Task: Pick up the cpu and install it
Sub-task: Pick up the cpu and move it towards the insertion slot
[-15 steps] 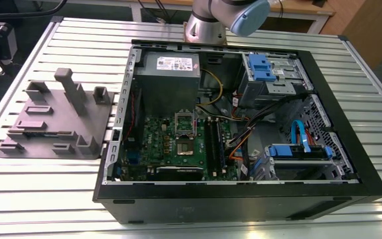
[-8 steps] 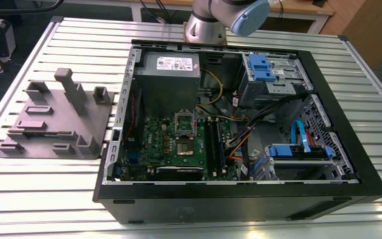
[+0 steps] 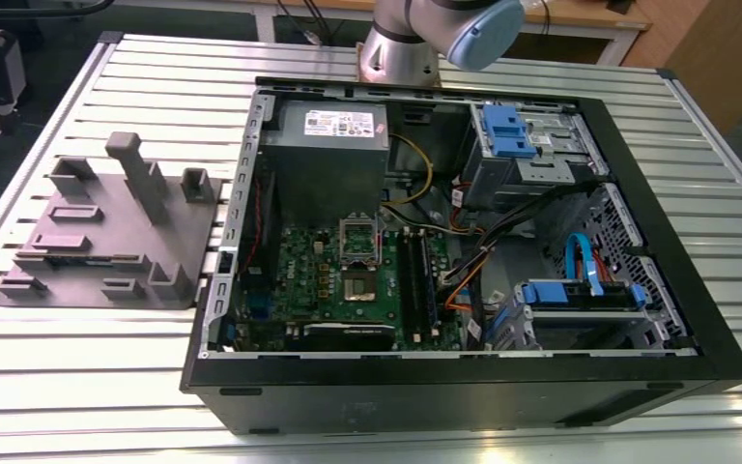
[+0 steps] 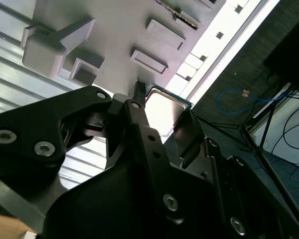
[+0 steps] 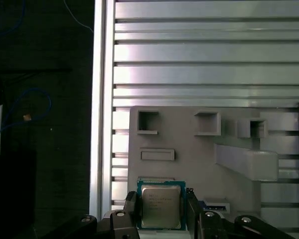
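Your biggest piece is the slatted table (image 3: 74, 387), and on it lies the open computer case (image 3: 448, 396), the container that matters here. Inside it you have the grey power supply (image 3: 332, 145) nearest the arm (image 3: 410, 39), the green motherboard (image 3: 345, 290) next to it with a metal socket frame (image 3: 360, 256) near its middle, drive cages (image 3: 526, 145) with blue fittings toward the exterior view's right, and loose cables (image 3: 464, 230) strung between them. Just beside the case, on the exterior view's left, sits the grey fixture block (image 3: 113, 242); the square pockets (image 5: 148, 122) you see in the first wrist view look bare. The gripper (image 5: 161, 200) is over that block, its black fingers (image 5: 131, 209) drawn in against two opposite edges of the cpu (image 5: 161, 211), so you have the chip clamped flat, metal lid toward the camera, and it appears lifted clear of the block. Treat it as nearly weightless and rigid, but fragile. The smooth lid and thin green rim offer little friction, so it could slip or twist in a slack grip, and the underside contacts likely won't forgive a knock. The side edges are the right place to hold it, with only a light squeeze.
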Tool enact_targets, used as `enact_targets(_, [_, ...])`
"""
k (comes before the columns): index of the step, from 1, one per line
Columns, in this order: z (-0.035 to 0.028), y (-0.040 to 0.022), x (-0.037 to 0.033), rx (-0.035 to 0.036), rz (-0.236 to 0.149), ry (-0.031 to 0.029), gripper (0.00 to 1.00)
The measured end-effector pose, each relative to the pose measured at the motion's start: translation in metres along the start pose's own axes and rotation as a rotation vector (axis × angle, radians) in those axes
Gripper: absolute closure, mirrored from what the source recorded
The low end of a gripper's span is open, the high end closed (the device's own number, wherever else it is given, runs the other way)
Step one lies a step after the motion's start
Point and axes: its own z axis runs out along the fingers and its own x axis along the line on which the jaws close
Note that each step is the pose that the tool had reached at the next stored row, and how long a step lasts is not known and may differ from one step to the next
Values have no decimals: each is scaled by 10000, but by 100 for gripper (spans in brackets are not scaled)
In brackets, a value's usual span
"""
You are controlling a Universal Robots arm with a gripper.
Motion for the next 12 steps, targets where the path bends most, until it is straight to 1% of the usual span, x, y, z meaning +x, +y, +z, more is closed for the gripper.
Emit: enact_targets(12, [-79, 6, 3, -3, 58, -5, 53])
